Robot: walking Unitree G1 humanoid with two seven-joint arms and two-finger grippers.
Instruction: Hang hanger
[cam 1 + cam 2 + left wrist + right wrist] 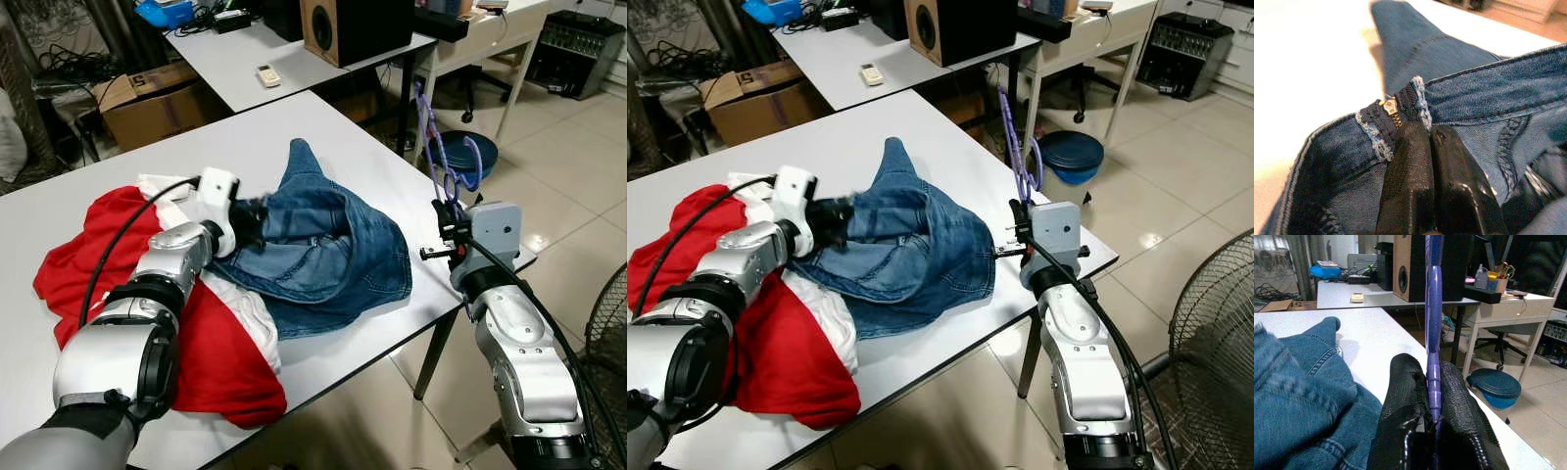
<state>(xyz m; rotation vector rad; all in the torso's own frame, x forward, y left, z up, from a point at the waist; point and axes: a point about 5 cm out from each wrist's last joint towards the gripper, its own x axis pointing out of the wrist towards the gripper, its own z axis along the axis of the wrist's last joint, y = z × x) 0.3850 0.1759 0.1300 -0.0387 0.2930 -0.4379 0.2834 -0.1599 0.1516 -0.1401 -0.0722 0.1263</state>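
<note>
The purple hanger stands upright at the right edge of the white table, clamped between the two black fingers of the right gripper. In the right wrist view the fingers press against either side of the hanger's thin purple bar, which rises straight up past the speaker behind it.

Just beside the hanger, toward the robot's left, a pair of blue jeans lies crumpled on the table. The left gripper is pinched on the waistband of the jeans; its fingers are pressed together over the denim right below the metal zipper pull.

The jeans rest partly on a white garment, which in turn lies partly under a red garment spread under the left arm.

Farther back stands a second white table carrying the speaker, a remote control and a blue object. A cardboard box sits on the floor beside it. A blue tub sits on the tiled floor behind the hanger, and a fan's wire guard shows at the right.
</note>
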